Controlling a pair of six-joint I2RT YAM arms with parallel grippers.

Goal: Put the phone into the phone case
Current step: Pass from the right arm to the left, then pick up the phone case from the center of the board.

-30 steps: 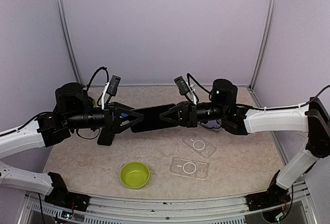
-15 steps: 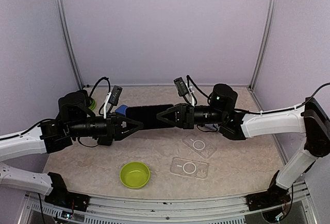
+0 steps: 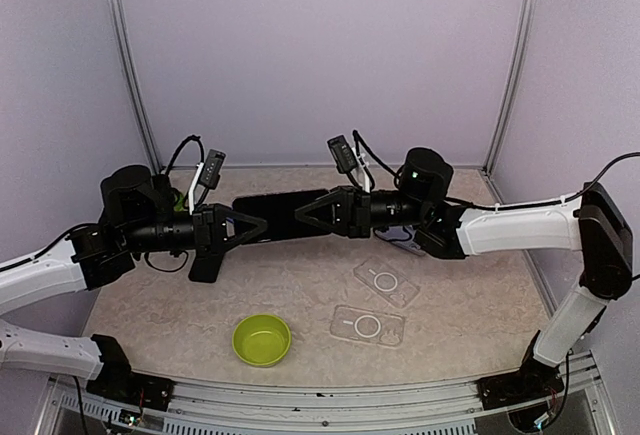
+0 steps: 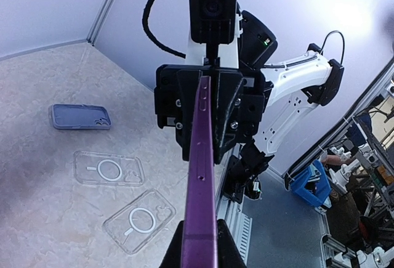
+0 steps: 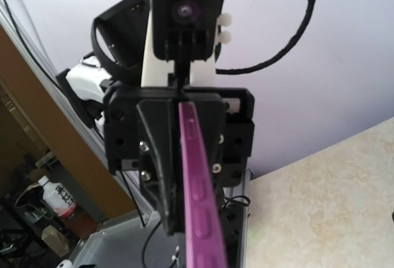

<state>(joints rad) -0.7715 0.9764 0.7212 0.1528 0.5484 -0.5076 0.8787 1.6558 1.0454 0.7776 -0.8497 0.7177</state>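
Phone (image 3: pixel 283 223) hangs in the air beyond the green bowl (image 3: pixel 262 340), bridging the two grippers. The left gripper (image 3: pixel 264 227) is clamped tight on its left end and the right gripper (image 3: pixel 298 217) on its right end. Right of the bowl lie the near clear case (image 3: pixel 368 326) and the far clear case (image 3: pixel 386 282). A blue case (image 4: pixel 80 116) sits beyond them, mostly hidden under the right arm from above. Both wrist views show only the phone's thin purple edge.

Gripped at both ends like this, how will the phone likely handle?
The phone spans straight between the left gripper and right gripper, so it is probably stiff. Its purple edge looks thin and smooth, so it might slip or twist if one grip loosens.
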